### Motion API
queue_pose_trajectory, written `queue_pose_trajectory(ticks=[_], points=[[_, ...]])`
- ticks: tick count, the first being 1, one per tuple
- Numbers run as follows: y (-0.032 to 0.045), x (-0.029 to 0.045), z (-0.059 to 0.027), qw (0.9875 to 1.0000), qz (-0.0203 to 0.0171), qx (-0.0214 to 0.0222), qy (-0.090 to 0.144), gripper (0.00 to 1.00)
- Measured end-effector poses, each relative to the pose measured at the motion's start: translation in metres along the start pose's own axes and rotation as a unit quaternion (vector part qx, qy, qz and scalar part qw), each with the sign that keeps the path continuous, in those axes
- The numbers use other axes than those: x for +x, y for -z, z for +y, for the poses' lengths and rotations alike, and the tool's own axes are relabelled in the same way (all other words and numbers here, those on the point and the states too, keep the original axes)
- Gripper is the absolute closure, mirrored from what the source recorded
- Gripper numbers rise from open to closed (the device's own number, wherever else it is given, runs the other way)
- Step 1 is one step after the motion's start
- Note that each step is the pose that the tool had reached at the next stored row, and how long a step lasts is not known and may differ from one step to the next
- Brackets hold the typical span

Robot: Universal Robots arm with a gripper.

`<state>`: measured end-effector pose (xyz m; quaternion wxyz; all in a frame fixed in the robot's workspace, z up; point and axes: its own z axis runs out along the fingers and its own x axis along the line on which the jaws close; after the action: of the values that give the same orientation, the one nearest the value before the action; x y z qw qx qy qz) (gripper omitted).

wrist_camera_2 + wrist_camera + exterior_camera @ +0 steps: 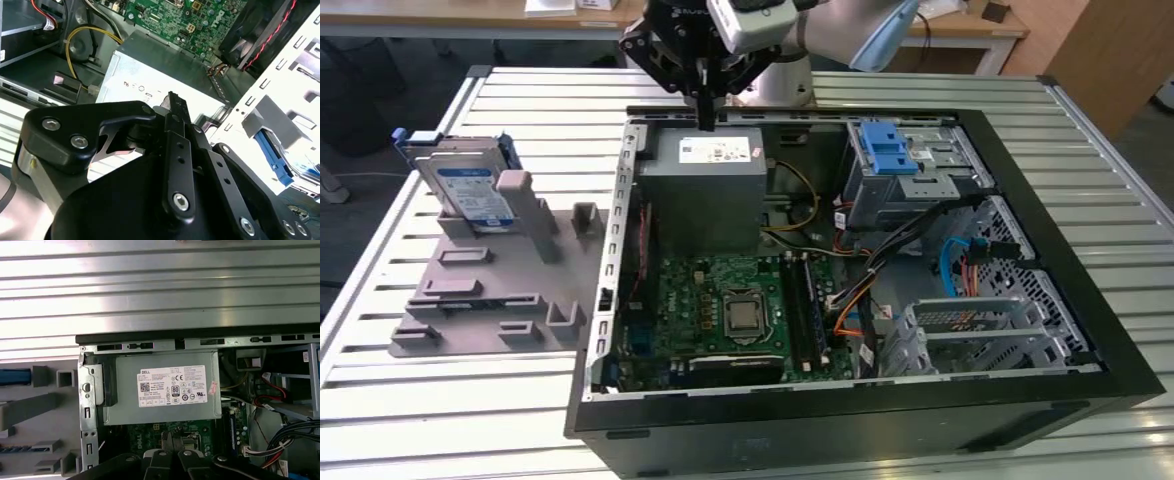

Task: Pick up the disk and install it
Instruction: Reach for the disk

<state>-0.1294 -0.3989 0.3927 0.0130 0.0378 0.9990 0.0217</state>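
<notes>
The disk (pixel 467 190), silver with a white-and-blue label and blue side rails, stands upright in a grey plastic fixture (pixel 494 290) on the table, at the exterior view's left of the open computer case (pixel 854 260). Its blue rail edge (pixel 14 376) also shows in the first wrist view. My gripper (pixel 707 112) hangs over the back edge of the case, above the grey power supply box (pixel 707 185), well away from the disk. Its black fingers (pixel 172 107) are pressed together with nothing between them. In the first wrist view the fingertips (pixel 172 442) sit over the green board.
Inside the case are a green motherboard (pixel 734 310), a grey drive cage with a blue latch (pixel 894 160), a second metal cage (pixel 974 335) and loose cables (pixel 961 265). The slatted metal table (pixel 480 420) surrounds the case. Desks stand behind.
</notes>
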Motion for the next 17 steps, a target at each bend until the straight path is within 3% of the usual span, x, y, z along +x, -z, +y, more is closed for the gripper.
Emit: queue_pose_trajectory(ticks=[17], points=[[-0.0006, 0.0203, -0.0015, 1.0, 0.0, 0.0, 0.0, 0.89]])
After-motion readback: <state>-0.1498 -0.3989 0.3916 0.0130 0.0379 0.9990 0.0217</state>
